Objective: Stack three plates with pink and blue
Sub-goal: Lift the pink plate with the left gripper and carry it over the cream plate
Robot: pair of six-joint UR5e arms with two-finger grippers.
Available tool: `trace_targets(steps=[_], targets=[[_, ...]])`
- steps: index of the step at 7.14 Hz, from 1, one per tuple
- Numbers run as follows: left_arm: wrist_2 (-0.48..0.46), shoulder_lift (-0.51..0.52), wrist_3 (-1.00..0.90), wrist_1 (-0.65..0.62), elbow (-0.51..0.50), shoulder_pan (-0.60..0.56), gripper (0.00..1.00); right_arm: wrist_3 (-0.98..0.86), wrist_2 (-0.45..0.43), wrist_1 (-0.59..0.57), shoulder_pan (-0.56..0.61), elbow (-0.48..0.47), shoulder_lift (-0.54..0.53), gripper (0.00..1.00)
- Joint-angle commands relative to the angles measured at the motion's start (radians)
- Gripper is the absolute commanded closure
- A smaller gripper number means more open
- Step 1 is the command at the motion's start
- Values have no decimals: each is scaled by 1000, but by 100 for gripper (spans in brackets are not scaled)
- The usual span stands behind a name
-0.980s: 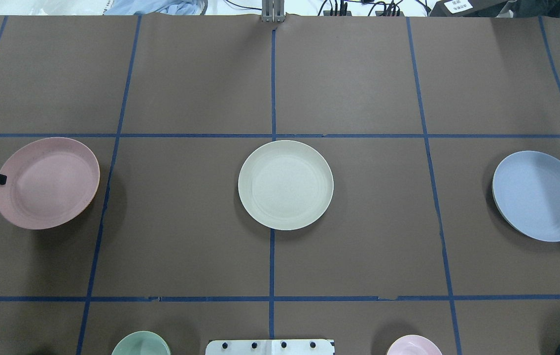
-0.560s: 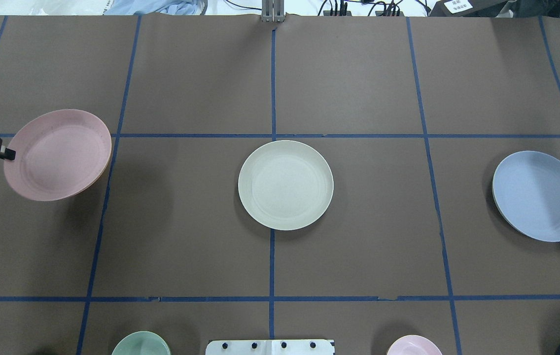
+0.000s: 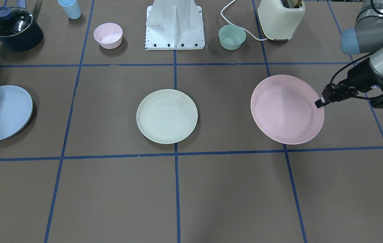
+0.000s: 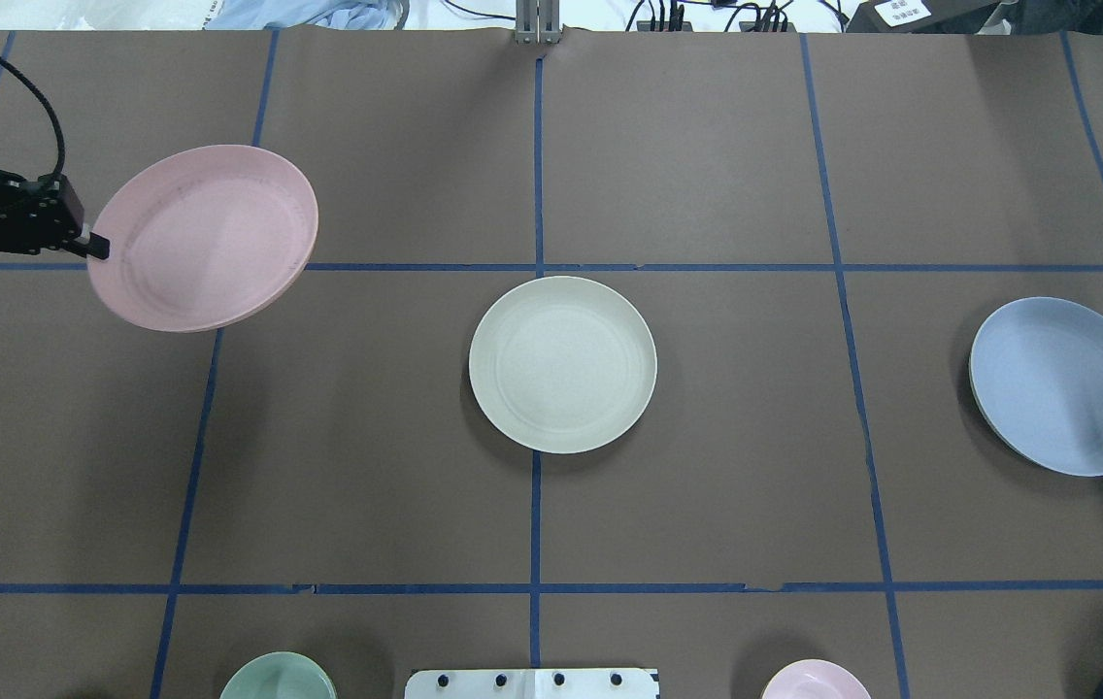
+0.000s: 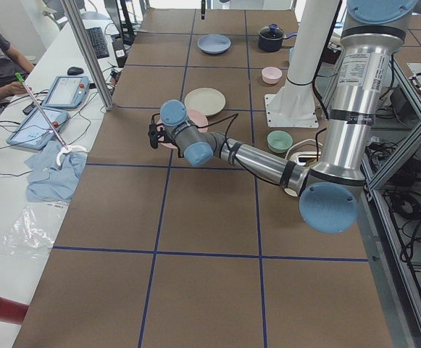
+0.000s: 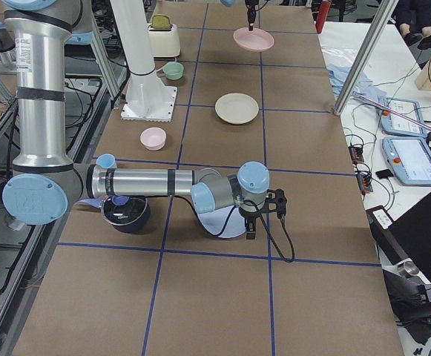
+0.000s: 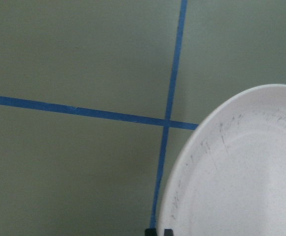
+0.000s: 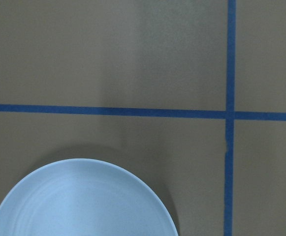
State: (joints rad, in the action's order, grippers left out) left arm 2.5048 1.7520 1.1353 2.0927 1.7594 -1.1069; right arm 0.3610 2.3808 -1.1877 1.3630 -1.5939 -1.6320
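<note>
We judge the pink plate (image 4: pixel 207 238) stiff, light and slick; our left gripper (image 4: pixel 99 249) clamps its rim near the surface's (image 4: pixel 707 505) left edge.

Pink plate (image 4: pixel 207 238) higher, nearer centre.

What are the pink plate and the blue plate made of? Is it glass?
Not glass, probably. The pink plate looks like matte plastic or wheat-straw mix: dull, opaque, with dark scuffs near the rim. The blue plate looks the same kind: opaque, soft sheen, moulded rings.
</note>
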Motion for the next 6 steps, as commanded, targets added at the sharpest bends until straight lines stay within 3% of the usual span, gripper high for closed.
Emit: trace_targets(steps=[1,4,6], targets=[[-44,82,179,-19,35,105,100,129,-34,222,-94,60,-43,0],[-229,170,369,-17,31,328,100,142,-52,423,-144,220,-46,0],[-233,182,388,-17,29,343,100,145,-55,447,-144,252,-46,3]])
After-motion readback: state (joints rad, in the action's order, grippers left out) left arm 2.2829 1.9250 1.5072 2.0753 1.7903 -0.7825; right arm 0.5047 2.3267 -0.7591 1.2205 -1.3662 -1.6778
